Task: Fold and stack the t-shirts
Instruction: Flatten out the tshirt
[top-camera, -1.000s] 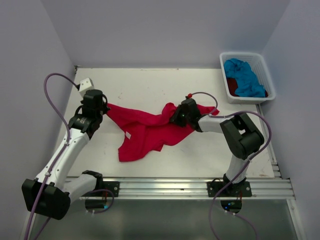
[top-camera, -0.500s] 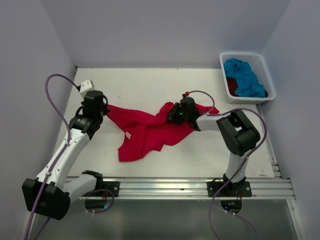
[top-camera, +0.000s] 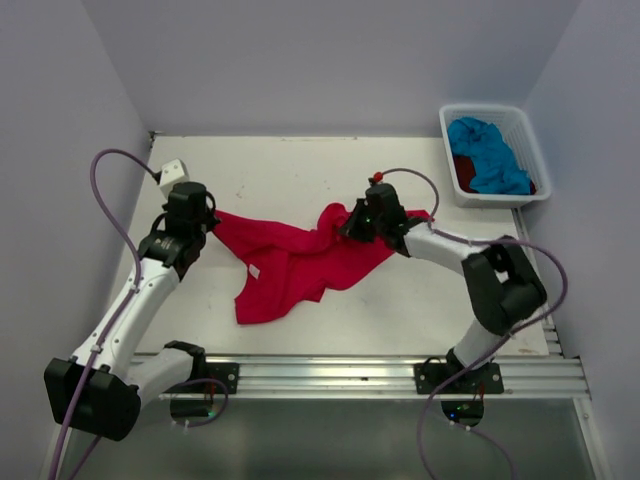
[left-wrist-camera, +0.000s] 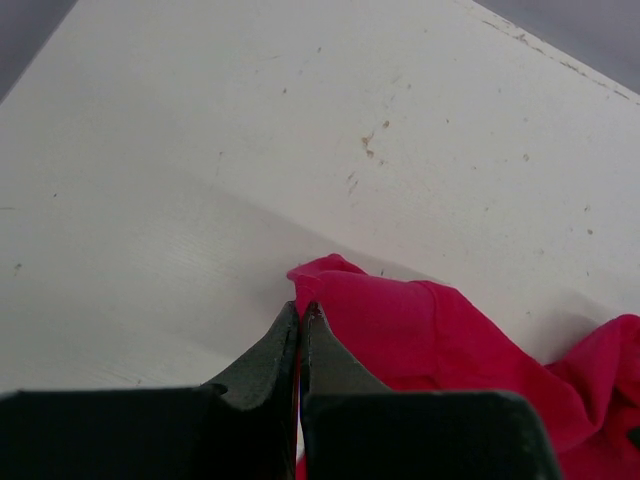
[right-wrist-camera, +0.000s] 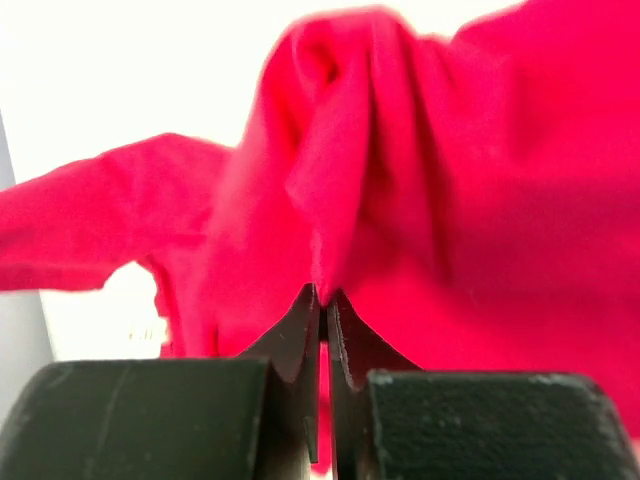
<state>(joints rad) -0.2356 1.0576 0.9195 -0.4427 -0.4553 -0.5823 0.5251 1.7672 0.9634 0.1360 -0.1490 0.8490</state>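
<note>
The left pincer (left-wrist-camera: 301, 312) is pressed shut. Its two dark tips meet on an edge of the red-pink shirt (top-camera: 290, 262), and a small fold of cloth is bunched just ahead of them. The right pincer (right-wrist-camera: 322, 296) is closed as well, pinching a ridge of the same shirt, with gathered folds rising directly in front of it. The shirt lies crumpled on the white counter (top-camera: 290, 165) between the two pincers, drawn loosely from one to the other. A wide flap of it spreads away from that line toward the arm bases, nearer the left pincer than the right. A small pale label (top-camera: 257, 270) shows on the cloth a little to the right of the left pincer. Well beyond the right pincer, off to its right at the back of the counter, sits a white basket (top-camera: 500, 200). The turquoise shirt (top-camera: 488, 155) lies heaped in it, over the dark red shirt (top-camera: 462, 172), of which only a little shows.
</note>
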